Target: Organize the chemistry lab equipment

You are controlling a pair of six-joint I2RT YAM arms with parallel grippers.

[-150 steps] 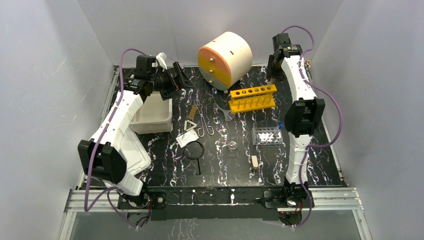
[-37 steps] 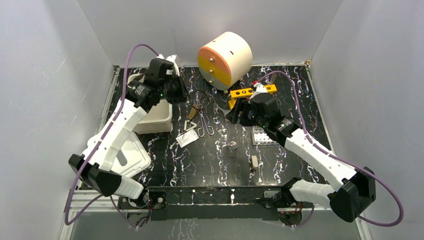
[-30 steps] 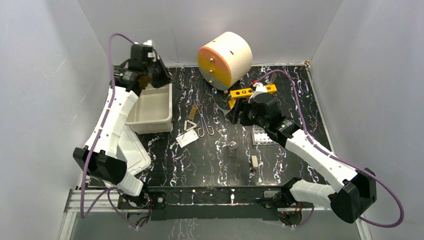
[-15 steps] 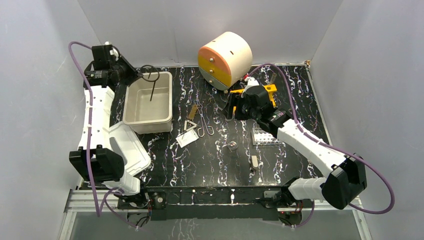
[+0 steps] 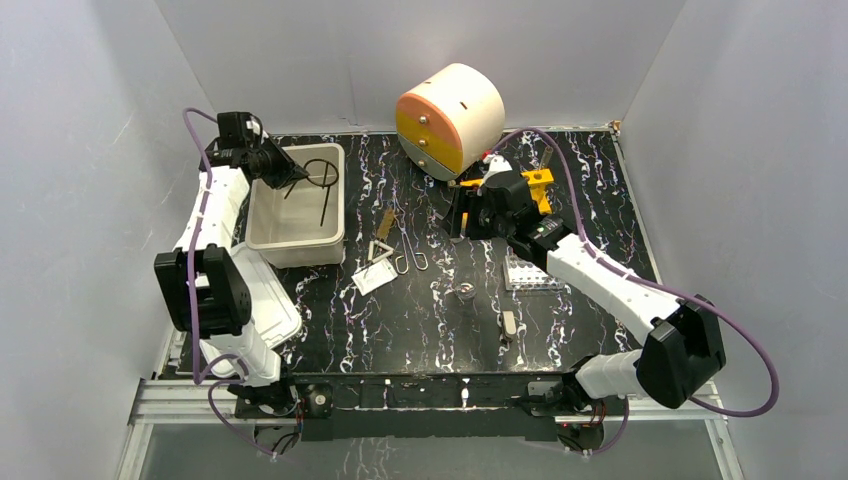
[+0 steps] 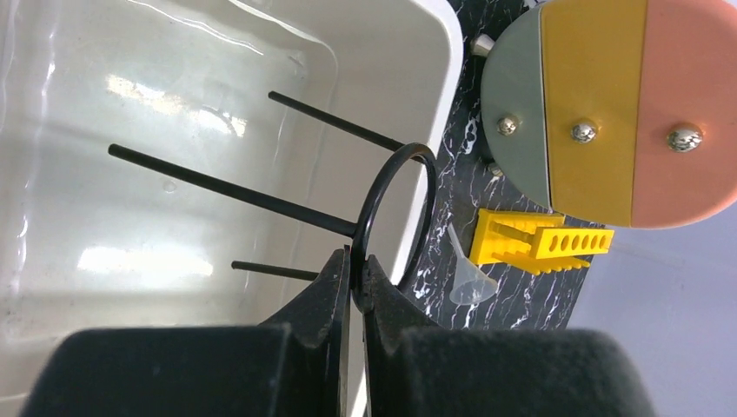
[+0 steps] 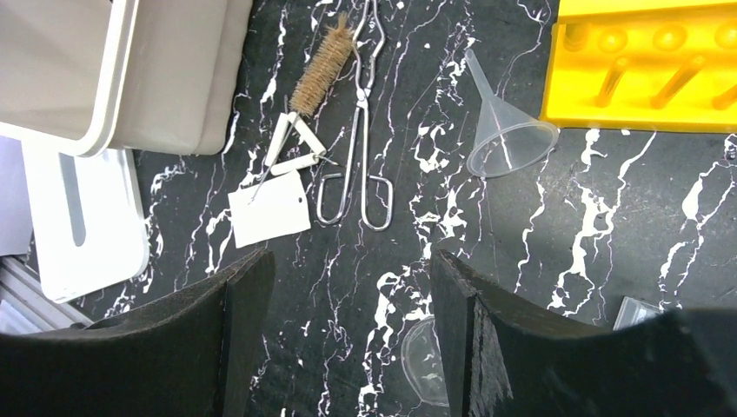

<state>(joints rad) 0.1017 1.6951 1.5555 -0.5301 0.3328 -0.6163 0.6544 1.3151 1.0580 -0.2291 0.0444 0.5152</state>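
My left fingers [image 6: 335, 291] are pinched tight on the ring of the black tripod stand. I hold it above the white tub [image 5: 300, 252] at the 10 o'clock side of the desk [image 5: 420, 320]. The ring straddles the tub's rim and its three legs reach in over the tub; I cannot tell whether the tips touch the bottom. I read this step as dropping the tripod stand into the tub. The next move calls for nudging it inward until the ring clears the rim, then parting the fingers.

My right fingers [image 7: 243, 334] stand wide apart and hold nothing. They hover around 1 o'clock from desk centre, over the clear funnel [image 7: 508, 130]. The metal tongs [image 7: 361, 122], bristle brush [image 7: 323, 65], metal triangle [image 7: 294, 143] and white square pad [image 7: 269, 208] lie at the funnel's 9 o'clock. The funnel looks like the likely next pick. It lies on its side and may roll, so I would close on it gently.
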